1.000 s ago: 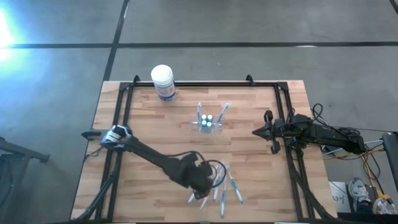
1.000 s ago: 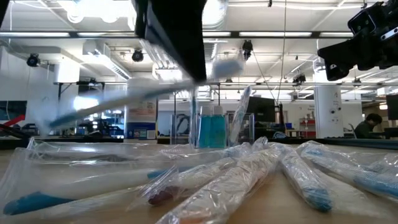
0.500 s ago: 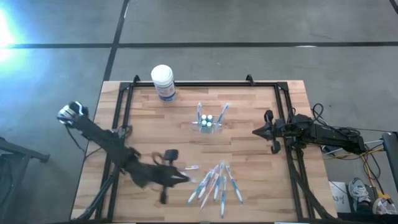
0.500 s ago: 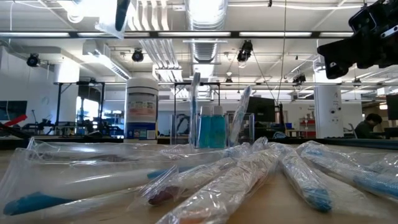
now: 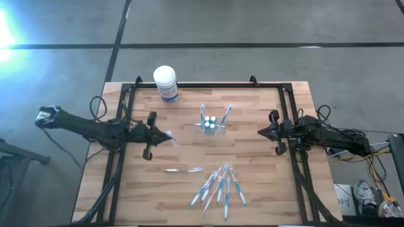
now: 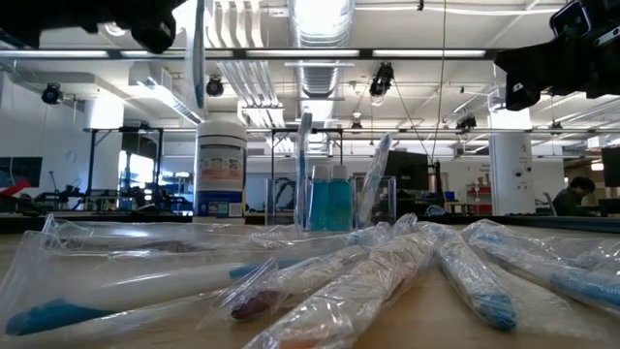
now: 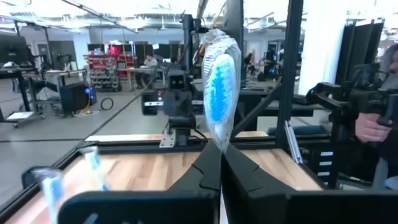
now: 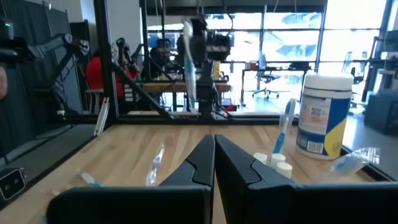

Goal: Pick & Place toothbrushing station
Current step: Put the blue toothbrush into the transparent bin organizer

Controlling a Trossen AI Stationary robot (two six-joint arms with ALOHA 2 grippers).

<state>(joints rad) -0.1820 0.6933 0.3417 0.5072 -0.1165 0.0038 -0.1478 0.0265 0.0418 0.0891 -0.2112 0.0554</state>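
Left gripper [image 5: 165,137] swung up — clamps wrapped toothbrush [image 7: 219,102] | right gripper [image 5: 262,132] idle

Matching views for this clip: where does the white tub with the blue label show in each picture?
High view: white tub at the table's far edge, left of centre.
Low view: left of centre, behind the wrapped toothbrushes.
Left wrist view: not in it.
Right wrist view: at right.
Shared landmark: the clear toothbrush holder, close by.

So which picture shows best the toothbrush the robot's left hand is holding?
The left wrist view: the wrapped toothbrush stands right above the left gripper. The high view shows it tiny, the low view sideways, the right wrist view far off.
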